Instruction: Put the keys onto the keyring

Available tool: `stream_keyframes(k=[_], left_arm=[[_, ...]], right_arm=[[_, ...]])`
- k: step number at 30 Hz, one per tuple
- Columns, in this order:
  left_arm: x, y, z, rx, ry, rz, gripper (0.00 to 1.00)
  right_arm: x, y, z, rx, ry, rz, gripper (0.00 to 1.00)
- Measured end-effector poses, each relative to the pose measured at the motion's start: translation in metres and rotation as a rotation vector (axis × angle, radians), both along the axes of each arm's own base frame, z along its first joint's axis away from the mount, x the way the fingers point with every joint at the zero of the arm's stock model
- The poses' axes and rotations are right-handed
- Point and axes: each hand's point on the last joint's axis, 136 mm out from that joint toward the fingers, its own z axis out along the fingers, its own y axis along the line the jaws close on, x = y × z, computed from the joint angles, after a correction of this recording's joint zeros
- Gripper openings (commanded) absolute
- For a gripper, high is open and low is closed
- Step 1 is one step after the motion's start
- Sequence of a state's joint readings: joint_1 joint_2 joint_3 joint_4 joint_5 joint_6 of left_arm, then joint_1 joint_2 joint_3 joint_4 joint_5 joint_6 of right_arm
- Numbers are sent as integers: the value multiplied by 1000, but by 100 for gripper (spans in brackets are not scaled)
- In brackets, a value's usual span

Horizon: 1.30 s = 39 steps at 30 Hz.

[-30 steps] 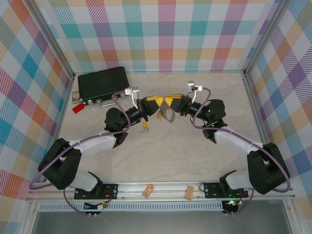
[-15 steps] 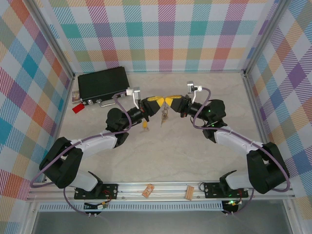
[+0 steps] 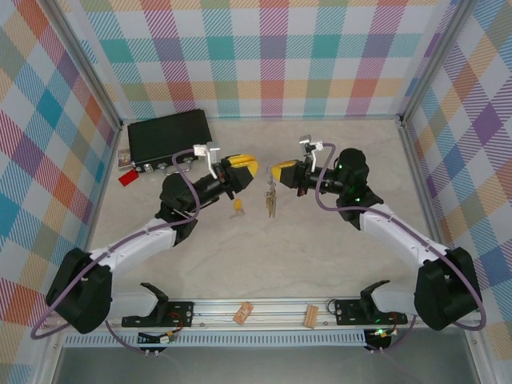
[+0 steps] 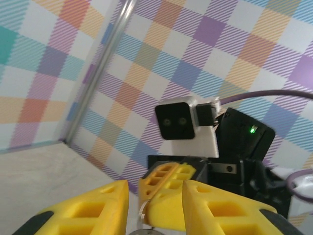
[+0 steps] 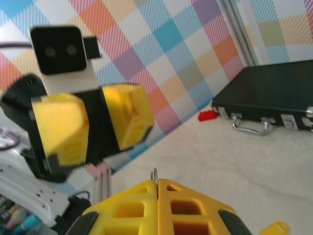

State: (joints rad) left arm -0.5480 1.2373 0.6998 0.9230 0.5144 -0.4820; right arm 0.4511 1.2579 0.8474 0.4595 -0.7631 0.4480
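My right gripper (image 3: 276,171) is shut on the top edge of the grey keyring (image 3: 270,202), which hangs edge-on below it above the table's middle. In the right wrist view the ring's thin metal edge (image 5: 155,174) sticks out between the pressed fingertips (image 5: 157,196). My left gripper (image 3: 253,167) stands open a short way to the left, facing the right one, with nothing in it. Its own view shows the two yellow fingers (image 4: 98,208) apart, with the ring's edge (image 4: 142,210) beyond the gap. One yellow-headed key (image 3: 237,208) lies on the table below the left gripper.
A black case (image 3: 170,138) with a silver handle lies at the back left, a small red tag (image 3: 127,178) beside it. Two tan wooden clips (image 3: 243,313) (image 3: 310,316) rest on the front rail. Checked walls close in three sides.
The left gripper has opened and drawn back to the left, away from the keyring. The right gripper has just closed on the ring, which now hangs edge-on.
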Motion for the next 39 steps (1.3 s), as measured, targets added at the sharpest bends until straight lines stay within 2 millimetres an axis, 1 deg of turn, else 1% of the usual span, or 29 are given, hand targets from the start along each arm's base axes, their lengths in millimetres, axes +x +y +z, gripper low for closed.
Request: stream_keyframes(k=[1,4,8,12,15,20,33,39], left_arm=[[0,3,-2,18,-1,10,34],[-4,4,-11,82,-3,9,33],[-6,0,-32,164,20,-13,33],[-10,-3,-51,228,45,-41,32],[-13,-5,-61,265,55,-64,32],[-18,-8,-73,305,66,-100,31],[-20,-19,-103,341,134,-192,31],[-20,-23,-104,322,148,-216,29]], right_arm=[[-1,0,-2,-22,-8,4,0],[-6,3,-11,-105,-32,24,0],[-15,9,-22,-205,-62,62,0],[-20,9,-33,-280,-91,73,0],[-21,7,-44,-332,-103,72,0],[-20,5,-55,-389,-118,68,0],[-22,5,-55,-389,-121,84,0],[-26,7,-53,-373,-121,103,0]])
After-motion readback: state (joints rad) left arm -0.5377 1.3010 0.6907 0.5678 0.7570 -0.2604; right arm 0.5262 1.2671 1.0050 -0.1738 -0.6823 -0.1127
